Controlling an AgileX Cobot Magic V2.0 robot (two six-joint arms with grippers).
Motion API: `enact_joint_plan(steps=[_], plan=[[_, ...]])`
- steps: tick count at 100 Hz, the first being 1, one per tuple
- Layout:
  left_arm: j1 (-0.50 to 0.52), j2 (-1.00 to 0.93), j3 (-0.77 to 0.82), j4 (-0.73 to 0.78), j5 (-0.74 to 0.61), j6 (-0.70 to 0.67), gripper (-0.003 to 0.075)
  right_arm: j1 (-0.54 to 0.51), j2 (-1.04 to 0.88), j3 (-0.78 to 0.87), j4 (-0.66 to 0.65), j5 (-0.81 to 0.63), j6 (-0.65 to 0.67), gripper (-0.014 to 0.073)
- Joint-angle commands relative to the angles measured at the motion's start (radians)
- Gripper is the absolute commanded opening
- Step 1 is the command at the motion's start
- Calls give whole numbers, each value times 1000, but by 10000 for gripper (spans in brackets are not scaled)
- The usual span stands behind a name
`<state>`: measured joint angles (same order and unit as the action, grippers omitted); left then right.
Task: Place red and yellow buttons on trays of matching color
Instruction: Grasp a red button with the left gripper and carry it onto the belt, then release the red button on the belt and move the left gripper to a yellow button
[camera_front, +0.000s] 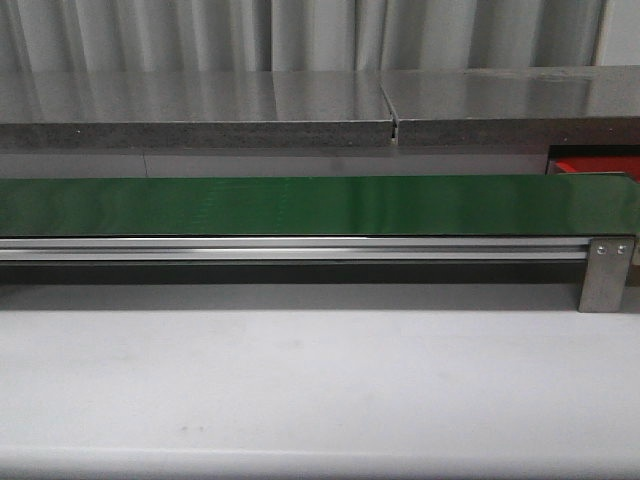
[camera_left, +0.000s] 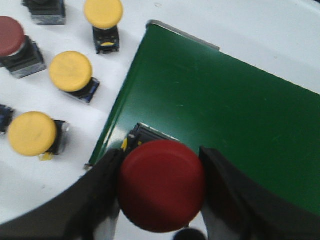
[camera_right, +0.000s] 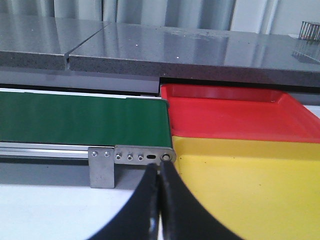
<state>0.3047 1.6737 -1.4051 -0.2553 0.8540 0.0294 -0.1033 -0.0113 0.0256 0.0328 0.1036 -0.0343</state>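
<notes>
In the left wrist view my left gripper (camera_left: 161, 162) is shut on a red button (camera_left: 162, 186), its black base over the corner of the green belt (camera_left: 215, 110). Three yellow buttons (camera_left: 70, 71) (camera_left: 103, 12) (camera_left: 31, 133) and another red button (camera_left: 10, 36) stand on the white table beside the belt. In the right wrist view my right gripper (camera_right: 159, 167) is shut and empty, in front of the belt's end bracket (camera_right: 130, 157). A red tray (camera_right: 220, 91) and a yellow tray (camera_right: 240, 180) lie side by side past the belt's end. Neither gripper shows in the front view.
The green belt (camera_front: 300, 205) runs across the front view on an aluminium rail, with a corner of the red tray (camera_front: 592, 167) at its right end. A grey stone counter (camera_front: 300, 110) stands behind. A dark button base (camera_left: 45, 9) sits at the left wrist view's edge.
</notes>
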Motion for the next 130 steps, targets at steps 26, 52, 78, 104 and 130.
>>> enact_joint_plan(steps=[26,52,78,104,130], plan=[[-76,122,-133,-28,-16,-16,203,2,-18,-21,0,-73,-6,-116],[-76,133,-150,-40,-2,-16,582,2,-18,-21,0,-73,-6,-116],[-76,69,-173,-97,-5,-16,616,2,-18,-21,0,-73,-6,-116],[-72,-21,-171,-35,-3,-16,609,2,-18,-21,0,-73,-6,-116],[-4,-38,-131,-29,19,-23,585,2,-18,-21,0,-73,-6,-116]])
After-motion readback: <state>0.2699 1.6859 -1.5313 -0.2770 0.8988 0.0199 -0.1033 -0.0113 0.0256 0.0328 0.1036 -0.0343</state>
